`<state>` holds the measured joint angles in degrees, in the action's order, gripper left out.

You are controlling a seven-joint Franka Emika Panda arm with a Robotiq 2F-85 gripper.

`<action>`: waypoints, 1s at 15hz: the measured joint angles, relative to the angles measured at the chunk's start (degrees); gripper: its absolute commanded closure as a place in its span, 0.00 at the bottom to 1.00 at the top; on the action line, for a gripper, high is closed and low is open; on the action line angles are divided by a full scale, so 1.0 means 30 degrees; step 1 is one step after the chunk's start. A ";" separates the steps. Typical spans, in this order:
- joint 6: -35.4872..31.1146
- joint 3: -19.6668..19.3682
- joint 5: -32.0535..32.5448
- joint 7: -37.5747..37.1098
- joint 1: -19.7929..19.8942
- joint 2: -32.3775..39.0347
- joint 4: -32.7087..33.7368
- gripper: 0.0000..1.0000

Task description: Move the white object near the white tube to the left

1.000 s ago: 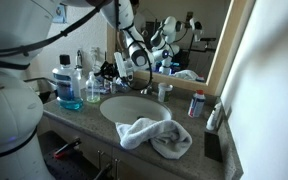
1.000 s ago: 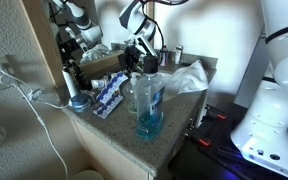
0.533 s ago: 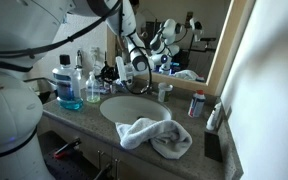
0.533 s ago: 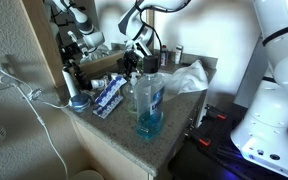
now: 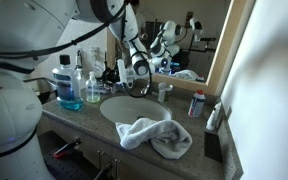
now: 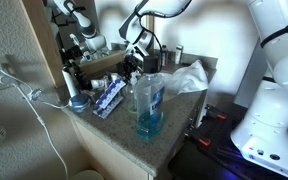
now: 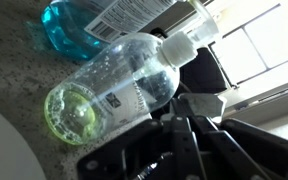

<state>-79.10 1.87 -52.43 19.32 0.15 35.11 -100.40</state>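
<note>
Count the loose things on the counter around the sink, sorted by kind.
Large bottles: 2, the blue bottle and the clear pump bottle
Small containers: 2, the small white container and the blue-and-red container
Tubes: 1, the white tube
Cloth heaps: 1, the cloth heap
Total: more than 6, with the blue-and-white packs and other things left of the sink

1. The white object [image 5: 196, 104] is a small, squat container, pale with red and blue marks on it; it stands upright on the counter [image 5: 79, 117], just past the right rim of the sink [image 5: 124, 105]
2. The white tube [image 5: 214, 117] is slim and plain, propped on end and tilted at the counter's right end; it stands just beside the white object, and whether the two touch cannot be told
</note>
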 measured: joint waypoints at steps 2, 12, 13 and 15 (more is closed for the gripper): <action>0.0082 0.0000 -0.0122 -0.0616 0.0058 0.0238 0.0132 0.98; 0.0661 -0.0004 -0.1389 -0.2845 0.0368 0.1002 0.0421 0.98; 0.0675 -0.0009 -0.1453 -0.2894 0.0376 0.1002 0.0425 0.73; 0.0689 -0.0015 -0.1577 -0.3077 0.0395 0.1004 0.0438 0.66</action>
<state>-77.03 1.82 -57.17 10.09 1.34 38.13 -99.09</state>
